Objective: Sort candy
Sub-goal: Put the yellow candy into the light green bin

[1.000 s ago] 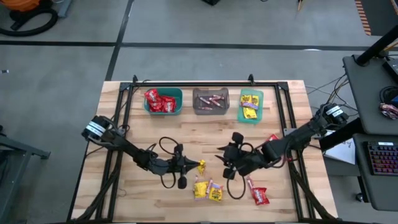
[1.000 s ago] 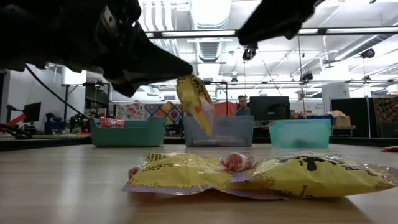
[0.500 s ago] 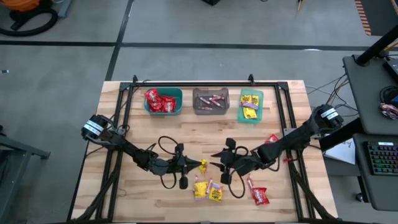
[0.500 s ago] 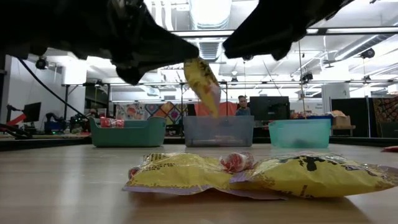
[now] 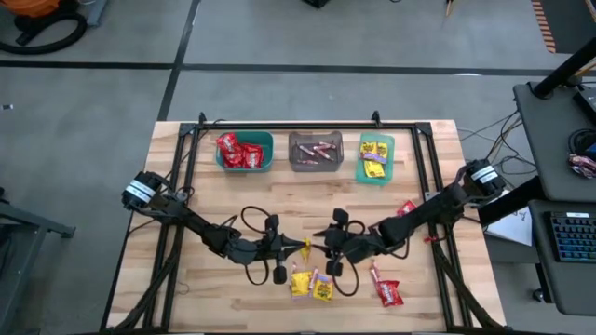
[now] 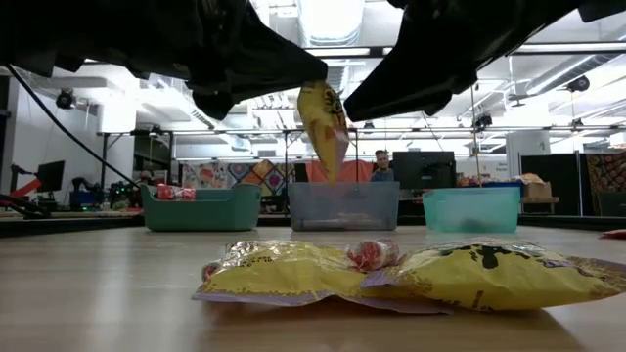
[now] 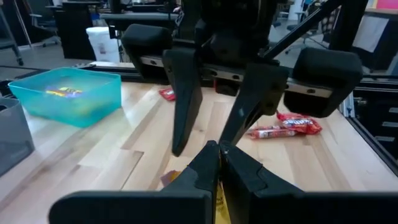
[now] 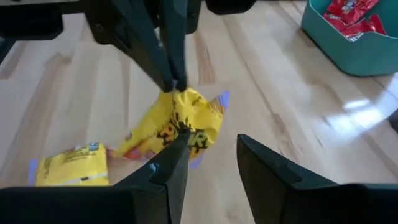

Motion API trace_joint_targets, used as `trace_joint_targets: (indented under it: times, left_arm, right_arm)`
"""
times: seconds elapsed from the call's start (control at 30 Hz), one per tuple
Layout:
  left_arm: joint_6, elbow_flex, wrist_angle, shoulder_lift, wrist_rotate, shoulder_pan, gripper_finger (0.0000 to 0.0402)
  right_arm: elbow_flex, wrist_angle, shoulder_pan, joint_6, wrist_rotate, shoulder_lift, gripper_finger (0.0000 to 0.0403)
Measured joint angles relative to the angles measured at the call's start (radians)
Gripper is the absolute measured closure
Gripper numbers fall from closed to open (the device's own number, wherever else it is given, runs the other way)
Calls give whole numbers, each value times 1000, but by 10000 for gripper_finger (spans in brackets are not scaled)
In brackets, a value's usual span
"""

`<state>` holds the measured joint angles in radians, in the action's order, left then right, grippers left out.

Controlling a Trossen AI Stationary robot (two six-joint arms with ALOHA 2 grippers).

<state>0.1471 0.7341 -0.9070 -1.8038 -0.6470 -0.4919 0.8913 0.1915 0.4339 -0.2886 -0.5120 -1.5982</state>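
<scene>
a: where is the crinkly yellow foil candy packet [image 8: 180,127]?

b: above the tabletop's middle, pinched at its top edge by the closed left gripper [image 5: 300,247]. right gripper [image 8: 208,158] faces it, fingers parted, empty.

a: handling?

b: likely light, limp, slippery; take the free lower edge.

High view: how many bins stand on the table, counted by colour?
Teal bin: 1
Grey bin: 1
Green bin: 1
Total: 3
</scene>
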Motion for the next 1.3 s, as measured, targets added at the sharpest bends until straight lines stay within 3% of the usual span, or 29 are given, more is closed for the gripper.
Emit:
trace_joint_targets:
  times: [0.2, 0.63, 0.9, 1.07, 1.3]
  left_arm:
    - [26, -1, 66, 0, 0, 1, 401]
    - [111, -37, 138, -11, 1, 1, 401]
    - [272, -36, 343, -11, 36, -4, 400]
    - [357, -36, 472, -11, 37, -8, 377]
    - [361, -34, 582, 9, 89, -11, 325]
  right_arm:
    - [1, -3, 0, -27, 49, 15, 273]
    - [2, -41, 0, -58, 49, 19, 273]
    - [0, -76, 0, -103, 49, 14, 273]
    - [-2, -87, 0, -115, 49, 12, 273]
    - [-3, -88, 0, -122, 49, 12, 273]
